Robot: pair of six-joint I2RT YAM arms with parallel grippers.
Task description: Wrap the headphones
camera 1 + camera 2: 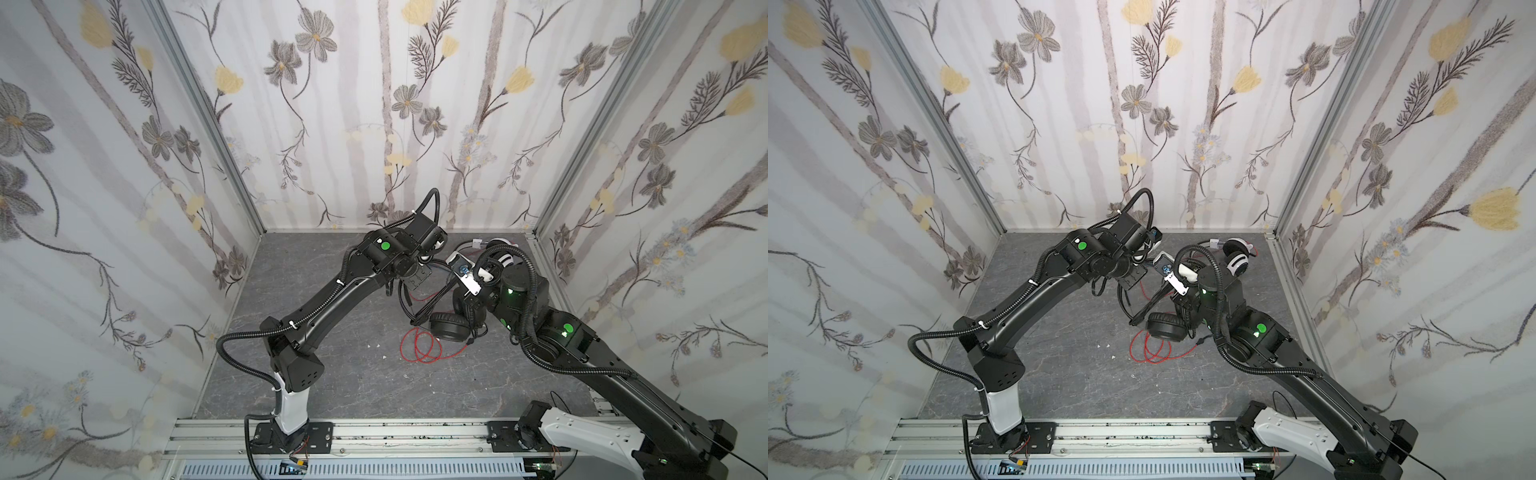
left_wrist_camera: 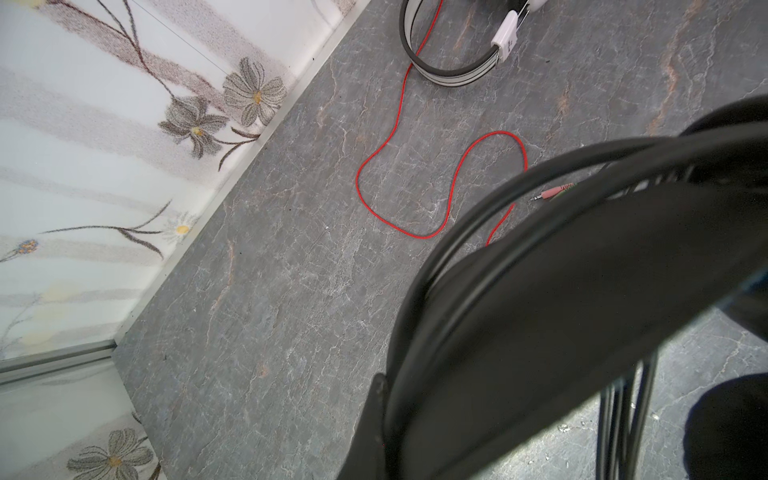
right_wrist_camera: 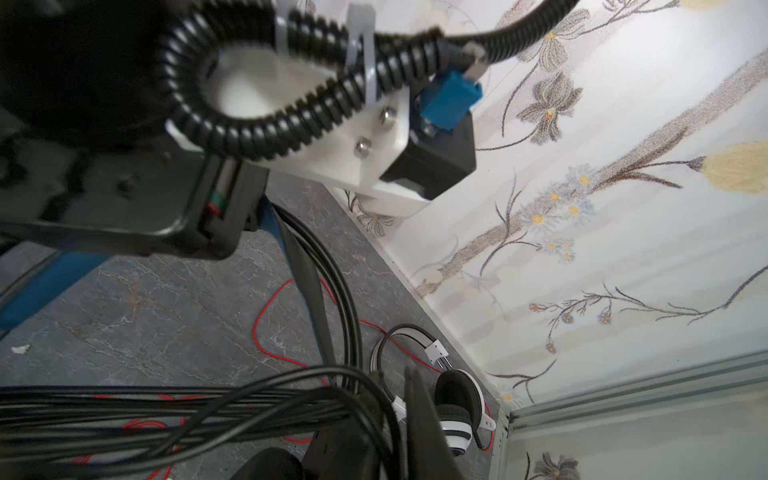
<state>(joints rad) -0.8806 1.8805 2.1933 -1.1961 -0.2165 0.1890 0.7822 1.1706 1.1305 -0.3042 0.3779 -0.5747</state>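
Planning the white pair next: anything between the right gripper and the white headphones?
Yes: the black cable, bundled at the right gripper, crosses in front of the white headphones in the corner.

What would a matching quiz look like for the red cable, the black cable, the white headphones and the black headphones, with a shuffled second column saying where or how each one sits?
Things:
1. red cable
2. white headphones
3. black headphones
4. black cable

Places or states:
A. in the far right corner of the table
B. loose loops lying flat on the table
C. several strands bunched side by side
D. round earcup resting mid-table

Pairs: 1-B, 2-A, 3-D, 4-C
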